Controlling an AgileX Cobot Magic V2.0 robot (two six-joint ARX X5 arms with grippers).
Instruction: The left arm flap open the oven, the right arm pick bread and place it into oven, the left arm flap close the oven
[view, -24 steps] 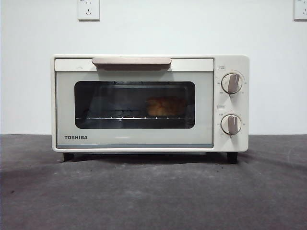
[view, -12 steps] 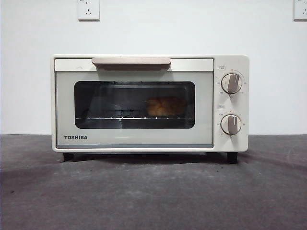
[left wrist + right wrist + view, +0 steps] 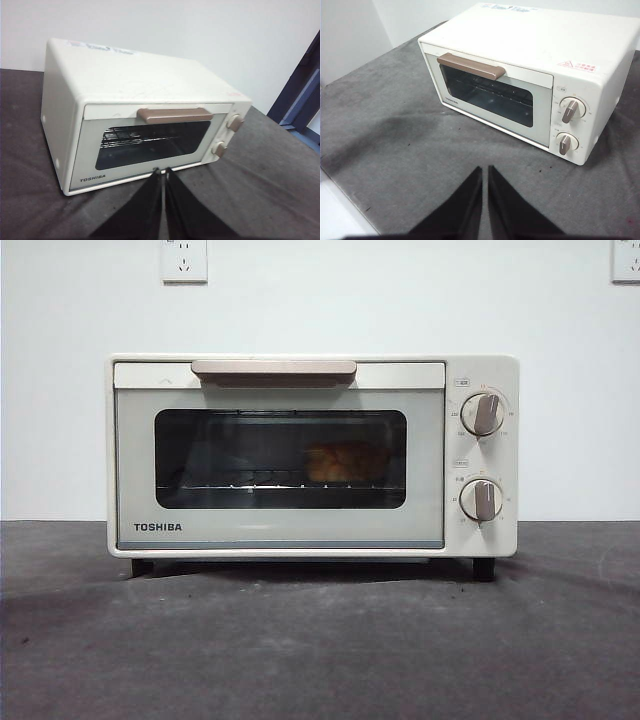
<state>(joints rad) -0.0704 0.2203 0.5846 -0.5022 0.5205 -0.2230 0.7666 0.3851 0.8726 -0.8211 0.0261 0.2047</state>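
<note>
The cream-white oven (image 3: pixel 312 455) stands on the dark table with its glass door shut, beige handle (image 3: pixel 274 369) at the top. Behind the glass, the golden bread (image 3: pixel 346 462) rests on the wire rack, right of centre. In the left wrist view the oven (image 3: pixel 140 115) lies ahead of my left gripper (image 3: pixel 162 172), which is shut with nothing in it, a short way in front of the door. In the right wrist view my right gripper (image 3: pixel 484 170) is shut and empty, well back from the oven (image 3: pixel 530 75). Neither arm shows in the front view.
Two beige knobs (image 3: pixel 483 413) sit on the oven's right panel. A white wall with two sockets (image 3: pixel 184 259) stands behind. Grey cloth (image 3: pixel 395 145) covers the table, whose near edge shows at the lower left of the right wrist view.
</note>
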